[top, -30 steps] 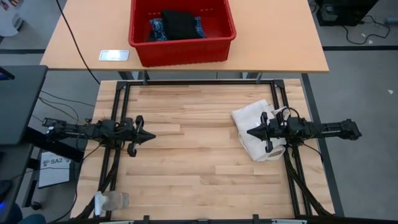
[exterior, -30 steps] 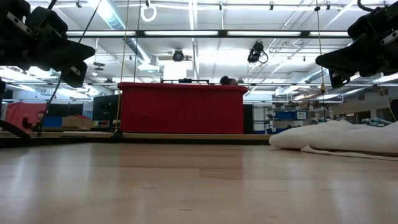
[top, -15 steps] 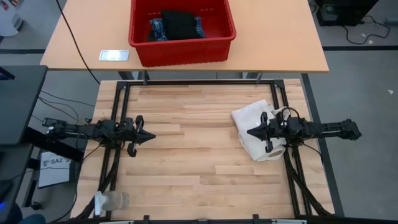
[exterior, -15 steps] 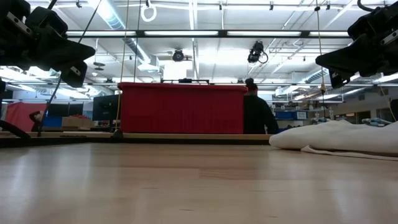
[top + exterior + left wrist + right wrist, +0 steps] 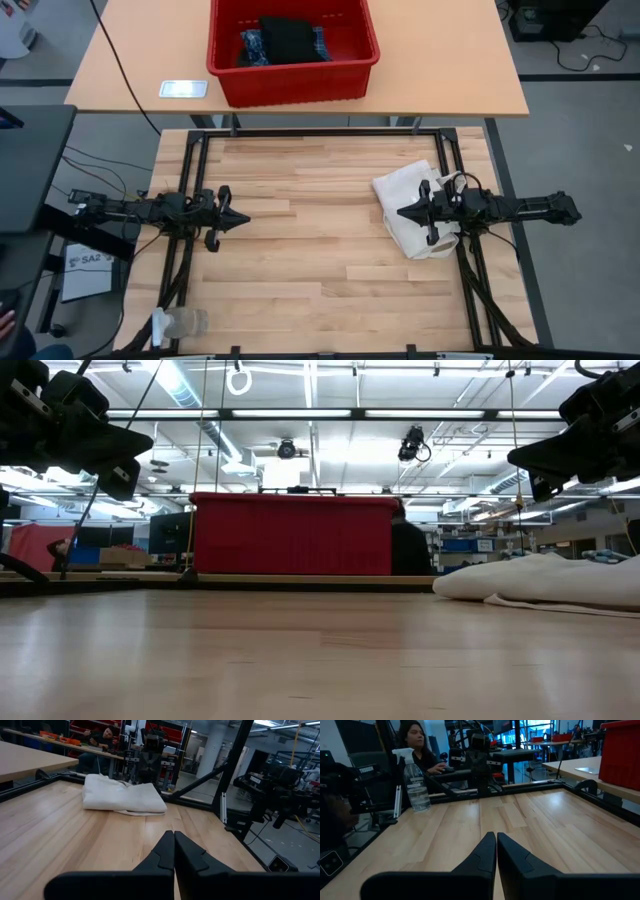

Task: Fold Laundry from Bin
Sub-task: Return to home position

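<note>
The laundry [image 5: 290, 38], a compact stack of soft garments with a black piece on top and blue-and-white plaid showing at its sides, is gripped by neither claw. The left claw [image 5: 243, 217] is seen with its two dark fingers pressed together on nothing, held above the left part of the pale wooden plank bench [image 5: 310, 280]. The right claw [image 5: 402, 212] is likewise closed and empty, held over the edge of a white fabric bag with cords [image 5: 400, 190] that lies on the right part of the wood. The claws are pointed at each other, well apart. Beyond them, on a tan-topped bench [image 5: 450, 60], the bright red rectangular plastic bin [image 5: 295, 85] is set, and the stack is lodged inside it. No garment is seen loose on either bench, so folding and binning are judged done. Only the parking of the arms appears to be left, and that looks all but complete.
</note>
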